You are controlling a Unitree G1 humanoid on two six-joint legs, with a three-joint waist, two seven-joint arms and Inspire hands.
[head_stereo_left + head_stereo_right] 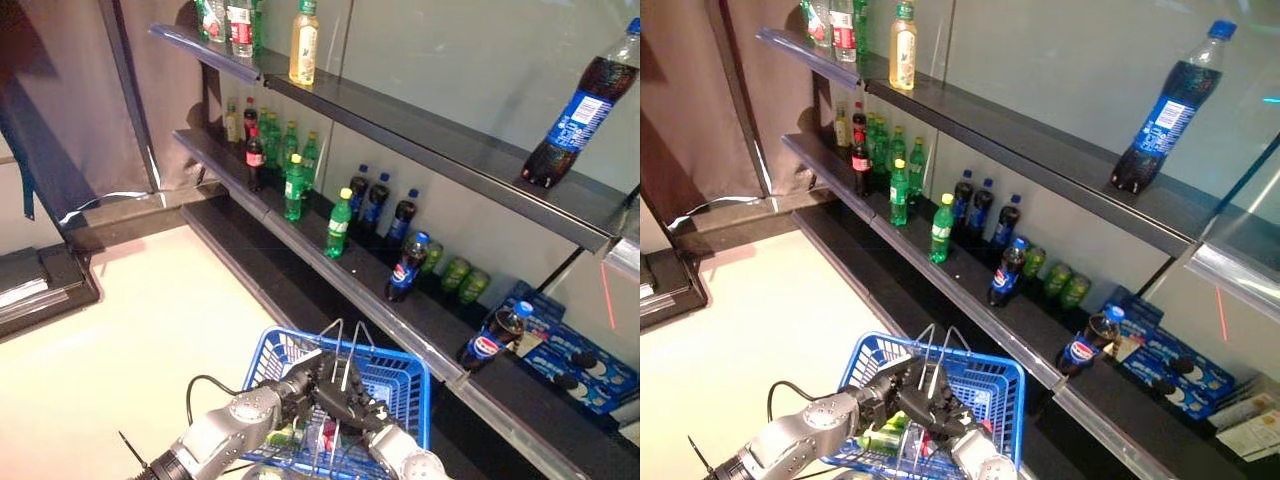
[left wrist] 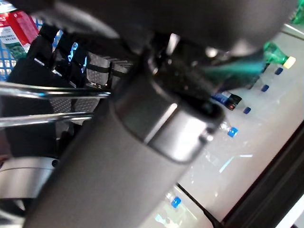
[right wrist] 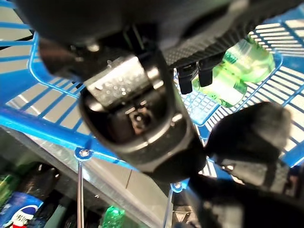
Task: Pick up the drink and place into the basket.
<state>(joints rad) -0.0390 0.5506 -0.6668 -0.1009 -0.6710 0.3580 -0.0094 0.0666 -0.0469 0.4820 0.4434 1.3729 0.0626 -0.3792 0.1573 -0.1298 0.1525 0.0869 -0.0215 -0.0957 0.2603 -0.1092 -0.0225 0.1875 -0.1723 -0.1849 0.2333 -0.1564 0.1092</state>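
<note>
The blue basket [image 1: 412, 376] hangs in front of me, low in the eye views. My left hand [image 1: 298, 386] is shut on its thin wire handles [image 1: 342, 352]. My right hand [image 1: 352, 406] hovers over the inside of the basket, with its fingers [image 3: 191, 78] straight and empty. A green bottle [image 3: 240, 76] lies on the basket floor just past them, and it also shows in the right eye view [image 1: 880, 438]. A red-labelled drink [image 1: 326, 436] lies beside it in the basket.
Dark shelves [image 1: 420, 120] run along the right. The middle shelf holds green bottles [image 1: 340, 222] and cola bottles [image 1: 408, 265]. A large cola bottle [image 1: 585, 105] stands on the top shelf. A blue carton [image 1: 575, 362] sits low at the right. Pale floor [image 1: 150, 320] lies to the left.
</note>
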